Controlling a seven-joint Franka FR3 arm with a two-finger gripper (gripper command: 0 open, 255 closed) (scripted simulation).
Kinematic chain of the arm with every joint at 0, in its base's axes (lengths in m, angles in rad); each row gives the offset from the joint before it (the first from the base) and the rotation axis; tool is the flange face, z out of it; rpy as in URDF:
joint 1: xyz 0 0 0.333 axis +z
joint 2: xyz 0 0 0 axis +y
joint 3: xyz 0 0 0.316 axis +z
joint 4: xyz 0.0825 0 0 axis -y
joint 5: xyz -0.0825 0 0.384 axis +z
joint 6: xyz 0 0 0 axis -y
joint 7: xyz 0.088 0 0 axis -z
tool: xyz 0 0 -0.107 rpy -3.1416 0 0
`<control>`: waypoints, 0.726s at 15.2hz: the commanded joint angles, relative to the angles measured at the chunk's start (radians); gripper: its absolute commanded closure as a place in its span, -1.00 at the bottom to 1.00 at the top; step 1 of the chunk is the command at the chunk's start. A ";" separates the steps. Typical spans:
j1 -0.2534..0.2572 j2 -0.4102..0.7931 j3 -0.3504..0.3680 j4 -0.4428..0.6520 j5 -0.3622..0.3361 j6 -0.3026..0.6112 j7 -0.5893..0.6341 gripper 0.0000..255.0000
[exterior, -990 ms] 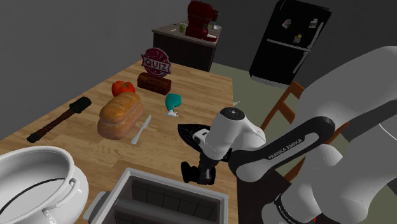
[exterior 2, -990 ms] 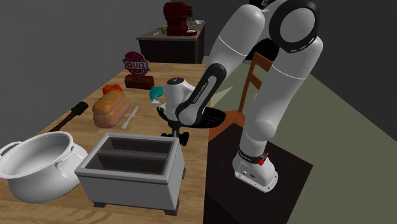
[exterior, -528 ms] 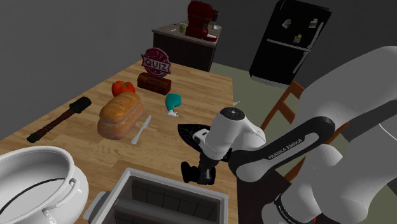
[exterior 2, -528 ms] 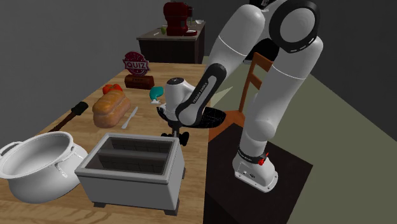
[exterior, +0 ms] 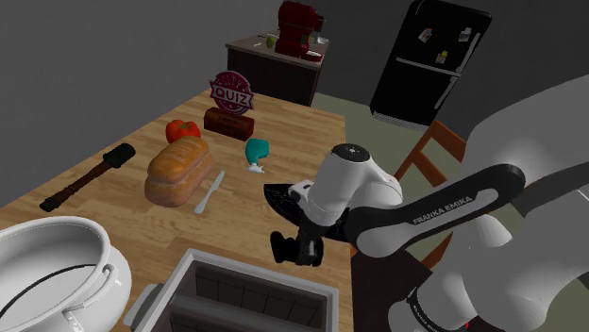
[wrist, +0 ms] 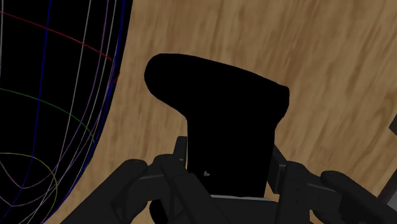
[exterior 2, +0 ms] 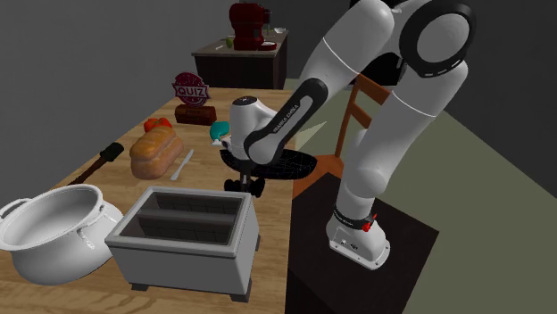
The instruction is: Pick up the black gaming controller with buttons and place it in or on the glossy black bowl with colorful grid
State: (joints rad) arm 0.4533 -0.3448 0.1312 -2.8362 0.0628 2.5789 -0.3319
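You've got the end effector (wrist: 226,178) clamped on the black controller (wrist: 222,108), which pokes out fwd over the tabletop (wrist: 318,57), w/ the grid-lined bowl (wrist: 51,95) just beside one finger, so lift clear of its rim before moving sideways.

A wooden table (exterior: 283,127) with a light-brown grain is set in the middle of the room. Plain dark grey walls (exterior: 94,57) are seen behind it. A dark cabinet (exterior: 274,75) is placed at the far wall, and a black refrigerator (exterior: 429,61) is positioned toward the shoulder view's right. A wooden chair (exterior 2: 345,132) is stood at the table's edge. The floor (exterior: 357,118) is rendered in dull olive. Lighting is dim and even.
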 commanded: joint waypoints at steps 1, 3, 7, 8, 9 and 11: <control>0.003 -0.032 -0.002 0.006 0.002 -0.038 -0.001 1.00; 0.004 -0.060 -0.004 0.016 0.003 -0.076 -0.002 1.00; 0.006 -0.111 -0.008 0.039 0.004 -0.150 -0.004 1.00; 0.006 -0.123 -0.009 0.045 0.004 -0.168 -0.005 1.00; 0.006 -0.134 -0.010 0.052 0.004 -0.186 -0.005 1.00; 0.006 -0.155 -0.012 0.066 0.004 -0.222 -0.006 1.00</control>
State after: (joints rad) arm 0.4597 -0.4909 0.1194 -2.7844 0.0673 2.3811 -0.3383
